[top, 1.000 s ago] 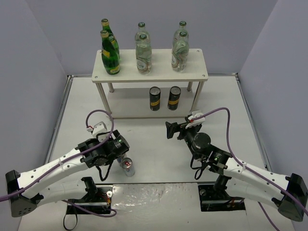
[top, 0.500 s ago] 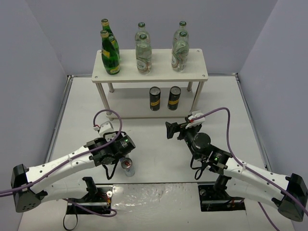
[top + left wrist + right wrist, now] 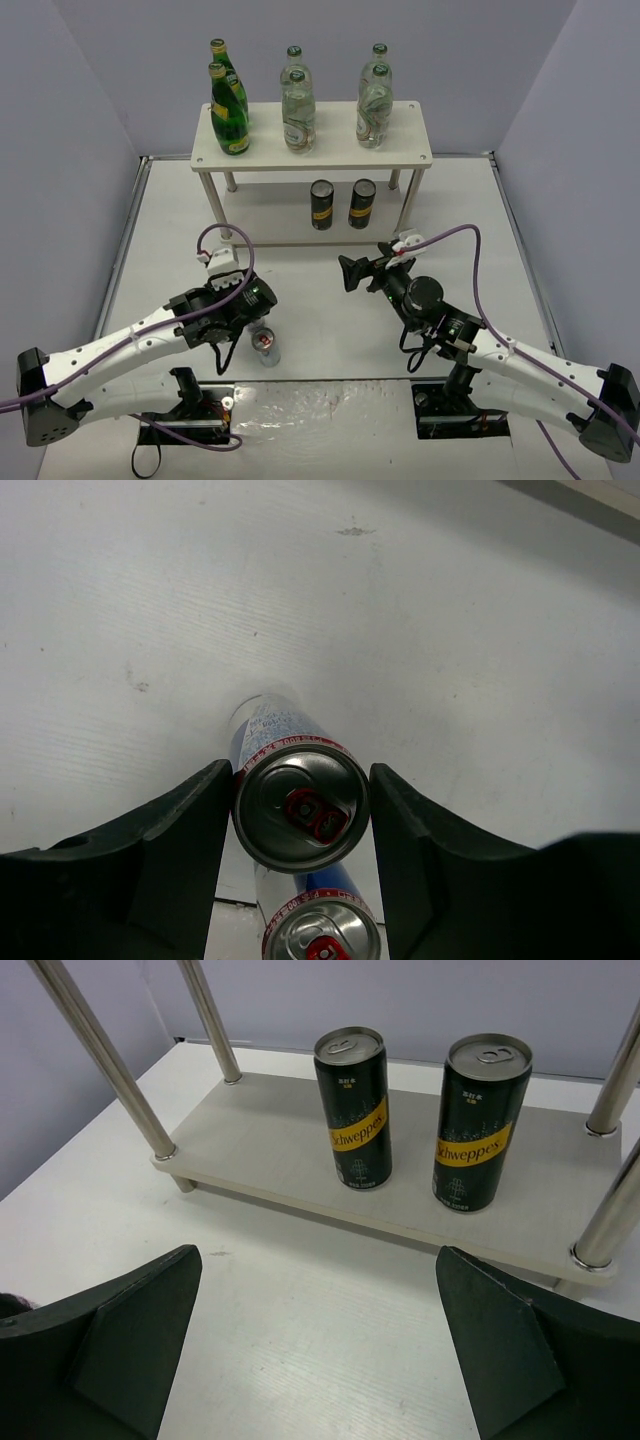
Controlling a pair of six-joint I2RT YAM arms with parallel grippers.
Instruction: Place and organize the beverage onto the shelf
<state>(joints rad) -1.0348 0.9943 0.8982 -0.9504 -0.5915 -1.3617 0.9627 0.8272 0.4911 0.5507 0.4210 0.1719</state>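
Note:
My left gripper is shut on an upright silver-blue-red can, one finger against each side. The second silver-blue-red can stands just in front of it, nearer the table's front; it also shows in the top view. My left gripper hides the gripped can there. The shelf holds two dark-green bottles and four clear bottles on its top board. Two black cans stand on its lower board. My right gripper is open and empty, facing them.
Thin metal shelf legs flank the lower board, one at the right edge too. The lower board has bare room left of the black cans. Grey walls enclose the white table.
My left gripper has shifted right and settled around the can. My right gripper has edged slightly left. The bottles and black cans have not moved.

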